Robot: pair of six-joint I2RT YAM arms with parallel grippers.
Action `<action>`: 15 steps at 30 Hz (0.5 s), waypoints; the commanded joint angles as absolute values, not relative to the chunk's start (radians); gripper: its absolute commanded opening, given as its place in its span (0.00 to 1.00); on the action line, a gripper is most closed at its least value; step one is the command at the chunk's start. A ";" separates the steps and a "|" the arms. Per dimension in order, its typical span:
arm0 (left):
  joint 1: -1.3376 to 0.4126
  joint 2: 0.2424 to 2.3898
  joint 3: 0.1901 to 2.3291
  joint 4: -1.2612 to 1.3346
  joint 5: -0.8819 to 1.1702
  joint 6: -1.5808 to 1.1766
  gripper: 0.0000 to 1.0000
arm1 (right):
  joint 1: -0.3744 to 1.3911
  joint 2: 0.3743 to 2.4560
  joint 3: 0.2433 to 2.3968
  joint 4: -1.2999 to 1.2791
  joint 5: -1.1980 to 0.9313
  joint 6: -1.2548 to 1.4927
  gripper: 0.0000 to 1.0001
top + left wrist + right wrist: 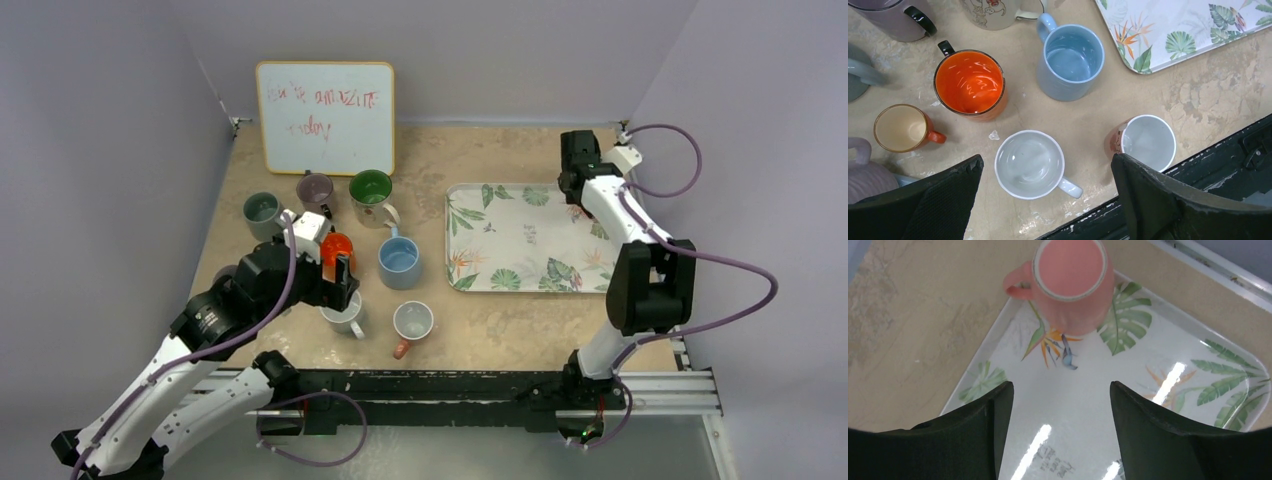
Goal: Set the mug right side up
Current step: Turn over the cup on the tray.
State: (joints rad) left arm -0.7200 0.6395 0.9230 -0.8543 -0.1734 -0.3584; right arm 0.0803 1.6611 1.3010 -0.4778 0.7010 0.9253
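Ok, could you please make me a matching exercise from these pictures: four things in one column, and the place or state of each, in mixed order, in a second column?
Things
1. pink mug
2. light blue mug
3. whiteboard
4. left gripper

Places or states
A. stands at the back of the table, with red writing on it
B. bottom up on the tray
C. wide open, holding nothing
D. upright on the table, next to the orange mug

Right pairs: 1-B, 2-D, 3-A, 4-C

white mug [1029,164] below parted left gripper [1046,160]
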 commanded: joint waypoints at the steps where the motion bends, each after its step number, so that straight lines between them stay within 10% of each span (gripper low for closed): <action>1: -0.716 0.635 0.916 -0.837 -0.195 -0.364 0.99 | 0.053 1.702 1.403 -0.432 0.767 0.807 0.75; 15: -0.716 0.631 0.917 -0.839 -0.200 -0.359 0.99 | -0.083 1.758 1.489 -0.206 0.576 0.340 0.99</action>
State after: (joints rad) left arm -0.7200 0.6353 0.9180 -0.8547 -0.1883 -0.3576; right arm -0.0643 1.7336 1.4063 -0.2447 0.6117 0.4793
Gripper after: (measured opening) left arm 0.989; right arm 0.973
